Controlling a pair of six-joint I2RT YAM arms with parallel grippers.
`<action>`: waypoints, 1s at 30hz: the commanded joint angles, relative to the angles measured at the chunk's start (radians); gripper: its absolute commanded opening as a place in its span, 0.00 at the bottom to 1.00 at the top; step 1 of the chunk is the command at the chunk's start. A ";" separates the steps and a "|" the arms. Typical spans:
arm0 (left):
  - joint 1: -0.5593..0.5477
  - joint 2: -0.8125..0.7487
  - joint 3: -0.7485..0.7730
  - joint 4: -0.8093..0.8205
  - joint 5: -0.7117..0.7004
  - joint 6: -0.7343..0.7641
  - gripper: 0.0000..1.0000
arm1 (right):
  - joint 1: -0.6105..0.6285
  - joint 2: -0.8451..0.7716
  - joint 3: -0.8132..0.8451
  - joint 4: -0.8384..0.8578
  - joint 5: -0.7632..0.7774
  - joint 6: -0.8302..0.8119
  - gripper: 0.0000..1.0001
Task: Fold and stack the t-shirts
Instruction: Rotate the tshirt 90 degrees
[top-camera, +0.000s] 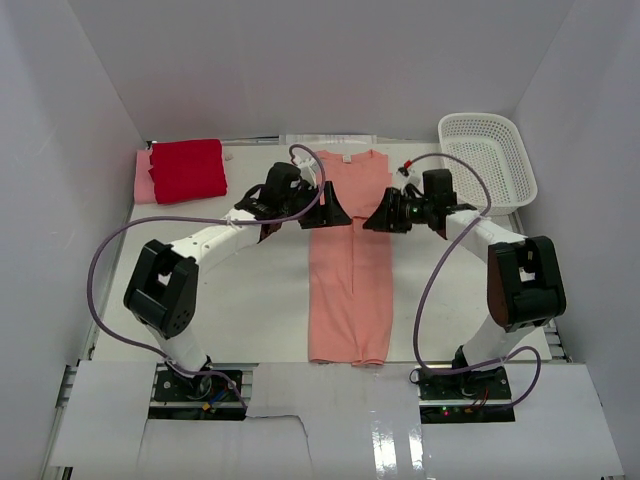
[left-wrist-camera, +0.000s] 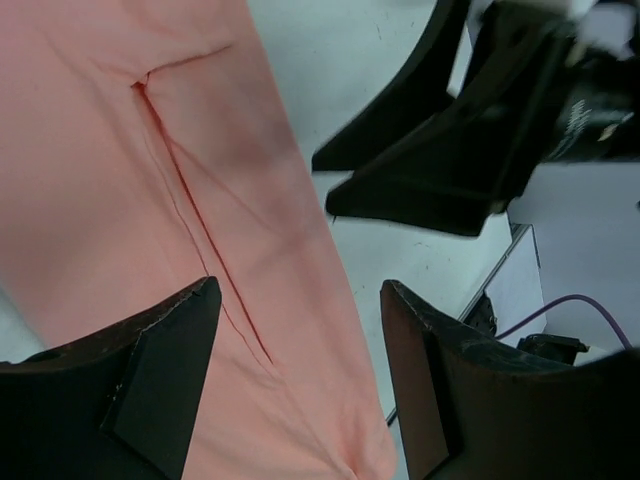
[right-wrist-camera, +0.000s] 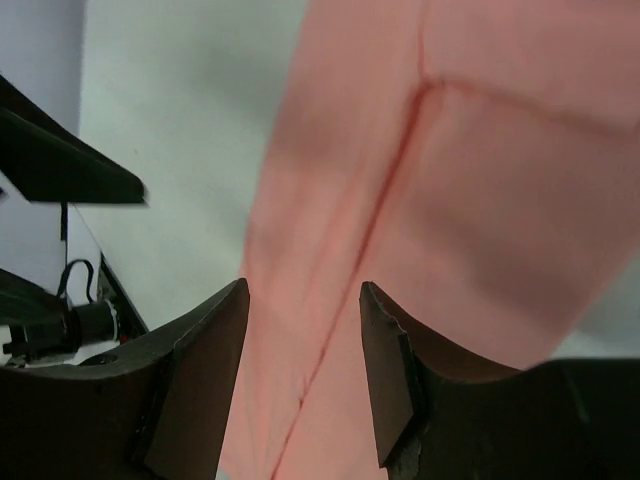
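Note:
A salmon t-shirt (top-camera: 347, 270) lies folded lengthwise into a long strip down the middle of the table, collar at the far end. My left gripper (top-camera: 332, 212) is open over the strip's left edge near the shoulders. My right gripper (top-camera: 378, 220) is open over its middle, facing the left one. In the left wrist view the open gripper (left-wrist-camera: 300, 290) hangs above the shirt (left-wrist-camera: 180, 200) and holds nothing. In the right wrist view the open gripper (right-wrist-camera: 303, 300) is above the shirt's centre seam (right-wrist-camera: 400, 150). A folded red shirt (top-camera: 188, 168) lies on a folded pink one (top-camera: 143, 178) at the back left.
A white plastic basket (top-camera: 488, 160) stands at the back right corner. White walls close in the table on three sides. The right gripper's black fingers (left-wrist-camera: 440, 170) show in the left wrist view, close to my left gripper.

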 joint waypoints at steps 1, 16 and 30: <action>0.006 0.045 0.023 0.150 0.076 0.047 0.76 | 0.003 -0.018 -0.103 -0.020 -0.007 -0.031 0.55; 0.010 0.259 -0.020 0.295 0.111 0.027 0.75 | 0.003 0.125 -0.196 0.132 -0.061 -0.017 0.54; 0.140 0.501 0.086 0.315 0.120 -0.010 0.74 | 0.001 0.364 0.013 0.080 -0.008 -0.038 0.54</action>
